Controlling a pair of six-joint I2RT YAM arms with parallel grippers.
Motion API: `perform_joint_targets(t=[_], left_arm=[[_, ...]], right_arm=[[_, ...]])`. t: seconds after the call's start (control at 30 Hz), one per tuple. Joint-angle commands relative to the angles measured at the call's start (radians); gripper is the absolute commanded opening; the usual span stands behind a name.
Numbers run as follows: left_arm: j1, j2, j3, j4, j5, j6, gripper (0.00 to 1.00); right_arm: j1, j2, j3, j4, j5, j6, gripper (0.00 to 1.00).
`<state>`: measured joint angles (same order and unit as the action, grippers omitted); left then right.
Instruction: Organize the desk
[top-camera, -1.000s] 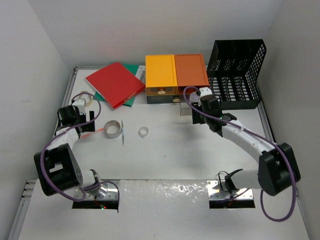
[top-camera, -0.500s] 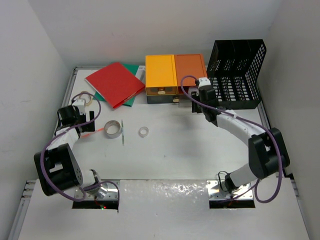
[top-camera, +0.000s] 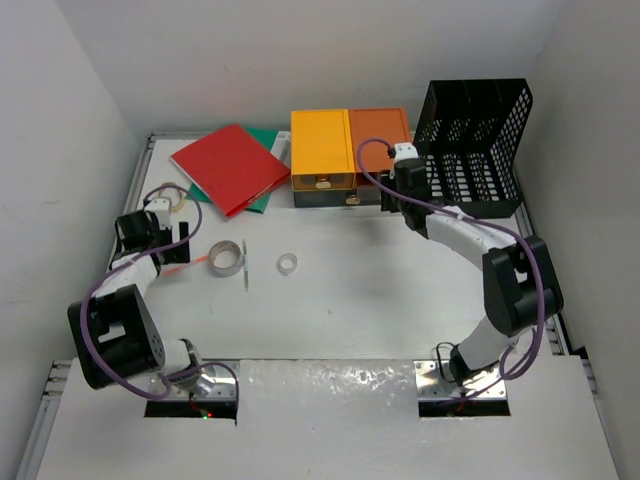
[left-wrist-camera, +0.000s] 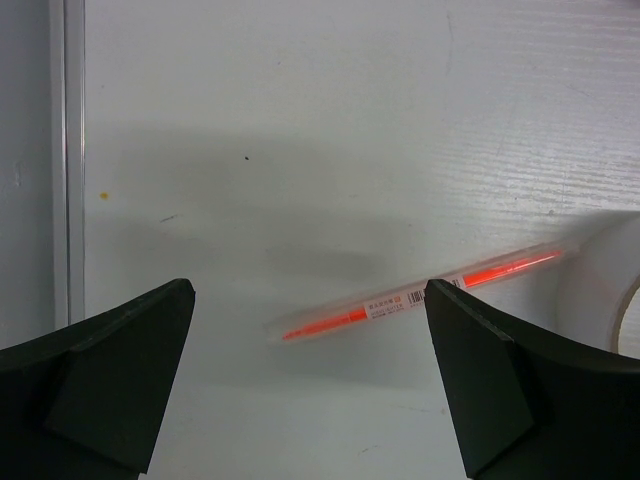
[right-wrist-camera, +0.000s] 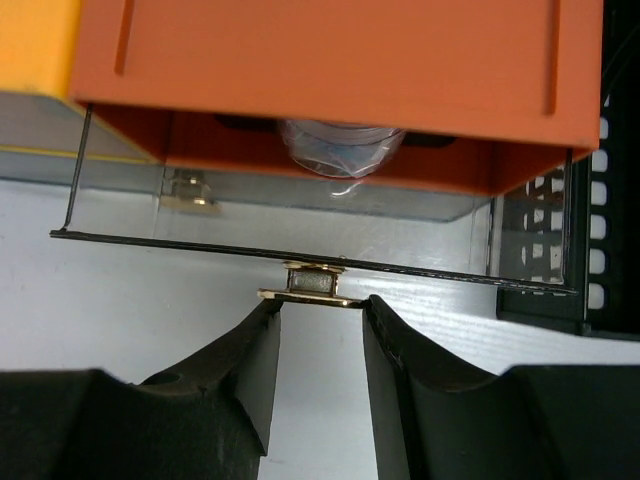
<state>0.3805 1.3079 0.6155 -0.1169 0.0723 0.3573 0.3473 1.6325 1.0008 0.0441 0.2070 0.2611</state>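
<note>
The desk (top-camera: 350, 300) lies flat under both arms: rigid, fixed, nothing to grab. My left gripper (left-wrist-camera: 308, 290) hangs spread wide over an orange pen (left-wrist-camera: 420, 293). My right gripper (right-wrist-camera: 320, 305) sits half-closed at the drawer's brass pull (right-wrist-camera: 312, 283) — small and slick, I judge — but I can't tell whether it's pinched.

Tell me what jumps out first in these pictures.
The bright yellow box and orange box at the far edge of the desk stand out, with the right gripper at the orange one's brass handle. Next, the tall black mesh rack in the far right corner and the red folder at far left.
</note>
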Motion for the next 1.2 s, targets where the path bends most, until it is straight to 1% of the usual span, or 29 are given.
perform_joint_targets(t=[0.0, 0.2, 0.4, 0.6, 0.7, 0.73, 0.83, 0.87, 0.9, 0.97, 1.0, 1.07, 1.17], left_arm=[[0.005, 0.001, 0.033, 0.02, 0.009, -0.004, 0.99], [0.005, 0.001, 0.033, 0.016, 0.007, -0.004, 0.99], [0.003, 0.002, 0.035, 0.013, 0.004, -0.004, 0.99], [0.005, 0.002, 0.041, 0.01, 0.001, -0.006, 0.99], [0.005, 0.004, 0.056, 0.0, -0.006, -0.004, 0.99], [0.005, 0.005, 0.065, -0.006, -0.008, -0.003, 0.99], [0.005, 0.004, 0.118, -0.055, 0.023, -0.001, 0.99], [0.003, 0.005, 0.136, -0.088, 0.035, -0.001, 0.99], [-0.002, 0.004, 0.176, -0.107, 0.044, 0.0, 0.99], [-0.002, -0.001, 0.216, -0.165, 0.07, 0.006, 0.99], [-0.002, -0.01, 0.258, -0.19, 0.076, 0.017, 0.99], [-0.002, -0.019, 0.274, -0.198, 0.064, 0.026, 0.99], [-0.002, -0.03, 0.292, -0.207, 0.008, 0.04, 0.99]], right_arm=[[-0.005, 0.027, 0.067, 0.106, -0.004, -0.006, 0.37], [-0.008, 0.09, 0.091, 0.204, 0.011, -0.003, 0.37], [-0.008, 0.113, 0.098, 0.272, 0.04, -0.002, 0.36], [-0.008, 0.13, 0.096, 0.31, 0.054, -0.003, 0.37], [-0.008, 0.138, 0.104, 0.307, 0.049, 0.001, 0.39], [-0.008, 0.138, 0.102, 0.304, 0.046, 0.004, 0.4], [-0.008, 0.127, 0.098, 0.3, 0.013, 0.01, 0.51], [-0.008, 0.122, 0.098, 0.283, 0.003, 0.012, 0.55], [-0.008, 0.119, 0.102, 0.267, -0.004, 0.012, 0.6], [-0.01, 0.092, 0.104, 0.212, -0.023, 0.012, 0.66], [-0.008, 0.061, 0.093, 0.176, -0.023, 0.01, 0.72], [-0.008, 0.021, 0.073, 0.152, -0.024, 0.006, 0.79], [-0.008, -0.058, 0.055, 0.08, -0.015, 0.007, 0.83]])
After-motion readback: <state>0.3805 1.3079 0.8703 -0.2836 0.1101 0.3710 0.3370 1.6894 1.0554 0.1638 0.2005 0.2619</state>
